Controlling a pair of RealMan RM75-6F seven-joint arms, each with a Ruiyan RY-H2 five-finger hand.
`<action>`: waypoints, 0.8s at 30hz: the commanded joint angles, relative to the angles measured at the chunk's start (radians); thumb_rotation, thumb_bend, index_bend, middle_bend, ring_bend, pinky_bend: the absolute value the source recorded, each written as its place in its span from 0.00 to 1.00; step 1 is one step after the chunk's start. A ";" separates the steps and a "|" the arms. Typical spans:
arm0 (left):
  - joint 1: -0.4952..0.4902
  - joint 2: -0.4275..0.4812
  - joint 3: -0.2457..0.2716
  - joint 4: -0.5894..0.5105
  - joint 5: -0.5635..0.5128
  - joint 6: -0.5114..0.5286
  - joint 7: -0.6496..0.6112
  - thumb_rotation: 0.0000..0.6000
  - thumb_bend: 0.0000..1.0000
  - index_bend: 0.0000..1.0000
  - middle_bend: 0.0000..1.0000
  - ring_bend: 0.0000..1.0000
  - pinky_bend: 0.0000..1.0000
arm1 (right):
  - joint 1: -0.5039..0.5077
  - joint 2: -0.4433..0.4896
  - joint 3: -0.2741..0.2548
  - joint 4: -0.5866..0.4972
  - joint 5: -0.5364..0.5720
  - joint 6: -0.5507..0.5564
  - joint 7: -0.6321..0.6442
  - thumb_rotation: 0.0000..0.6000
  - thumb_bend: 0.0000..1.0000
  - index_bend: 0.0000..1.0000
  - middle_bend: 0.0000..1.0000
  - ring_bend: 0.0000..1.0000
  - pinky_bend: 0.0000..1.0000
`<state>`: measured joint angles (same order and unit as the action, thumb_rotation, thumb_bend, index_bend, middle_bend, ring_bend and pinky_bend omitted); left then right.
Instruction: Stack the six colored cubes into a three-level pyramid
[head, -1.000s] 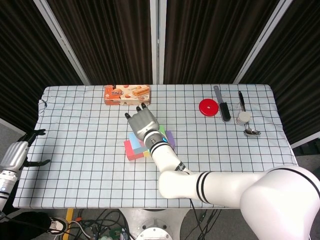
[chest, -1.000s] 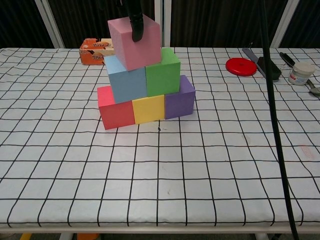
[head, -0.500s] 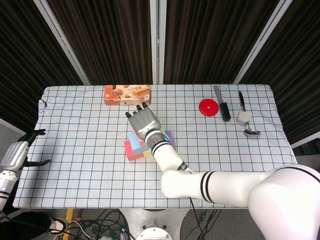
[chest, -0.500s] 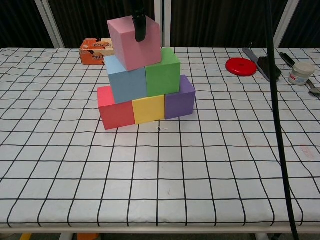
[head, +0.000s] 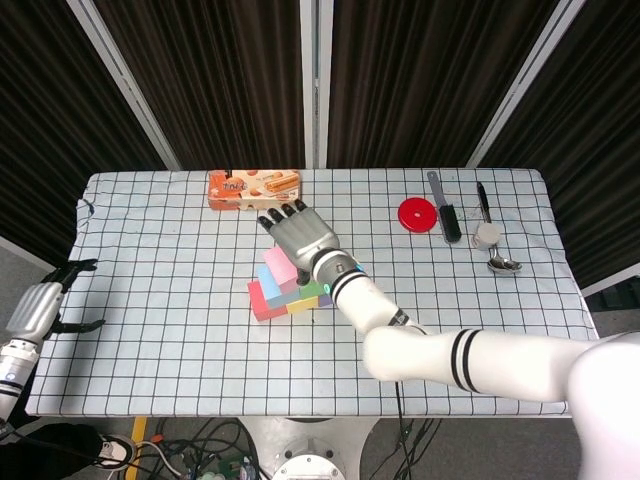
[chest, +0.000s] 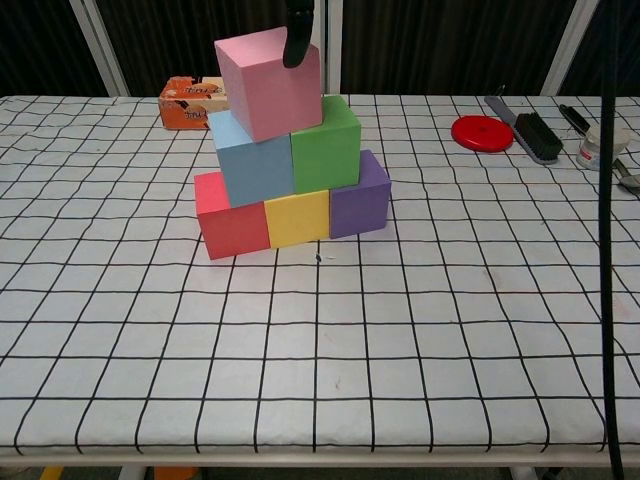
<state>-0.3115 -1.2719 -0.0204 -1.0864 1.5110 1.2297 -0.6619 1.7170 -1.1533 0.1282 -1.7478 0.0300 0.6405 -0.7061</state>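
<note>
Now the pink cube (chest: 268, 84) is seen freed: half a second ago a dark fingertip lay across its front face, and in the chest view that fingertip (chest: 298, 38) has been drawn up and to the right, near the cube's top right edge; whether it is touching cannot be told. In the head view the right hand (head: 302, 234) is still just above the stack, its fingers spread and nothing held. The left hand (head: 40, 307) is parked at the table's left edge, apart from everything, fingers apart and empty.

The pink cube is set on top, resting across the blue cube (chest: 251, 157) and green cube (chest: 326, 144), which sit on the red cube (chest: 230, 216), yellow cube (chest: 297, 216) and purple cube (chest: 359, 194). All three levels are thus in place, and the task is judged essentially complete, provided the top cube stays put as the hand is withdrawn.

No long axis is offered by a cube. The pink one is twisted slightly about the vertical, one corner edge turned toward the chest camera, and appears a little tilted. The bottom row's line runs left to right, receding slightly toward the right
</note>
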 joint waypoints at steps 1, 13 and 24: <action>-0.002 0.000 0.002 -0.003 0.002 -0.004 0.000 1.00 0.02 0.13 0.18 0.09 0.19 | -0.115 0.025 0.037 0.005 -0.164 -0.068 0.124 1.00 0.05 0.00 0.06 0.00 0.00; -0.009 0.001 0.006 -0.010 0.005 -0.011 0.004 1.00 0.02 0.13 0.18 0.09 0.19 | -0.199 0.000 0.055 0.028 -0.393 -0.093 0.281 1.00 0.07 0.00 0.16 0.00 0.00; -0.008 0.000 0.011 -0.001 0.000 -0.020 -0.004 1.00 0.02 0.13 0.18 0.09 0.19 | -0.176 -0.036 0.018 0.055 -0.423 -0.054 0.317 1.00 0.11 0.00 0.27 0.00 0.00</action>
<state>-0.3190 -1.2721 -0.0098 -1.0874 1.5118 1.2102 -0.6661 1.5387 -1.1868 0.1487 -1.6945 -0.3936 0.5838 -0.3915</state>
